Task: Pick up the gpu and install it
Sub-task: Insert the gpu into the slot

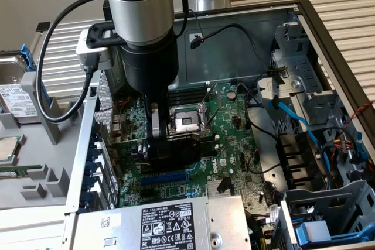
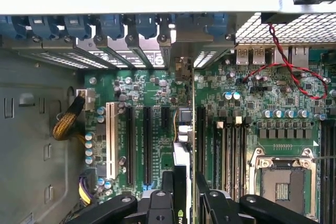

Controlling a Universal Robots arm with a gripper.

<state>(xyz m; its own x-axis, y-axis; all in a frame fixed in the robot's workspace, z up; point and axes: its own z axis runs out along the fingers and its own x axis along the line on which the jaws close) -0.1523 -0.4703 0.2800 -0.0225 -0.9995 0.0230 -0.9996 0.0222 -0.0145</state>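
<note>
The gripper [image 1: 156,137] pinches the gpu [image 1: 184,148] upright, card hanging just beneath it, seemingly so its lower edge faces the motherboard [image 1: 234,133] slots.

In the case [image 1: 234,45], the gpu [image 1: 176,147] stands on edge over the motherboard [image 1: 234,139], clasped in the gripper [image 1: 158,140], just beside the socket [image 1: 184,120]. The power supply [image 1: 158,223] lies nearer the camera. A drive [image 1: 17,100] lies outside the case, at the exterior view's left.
</note>
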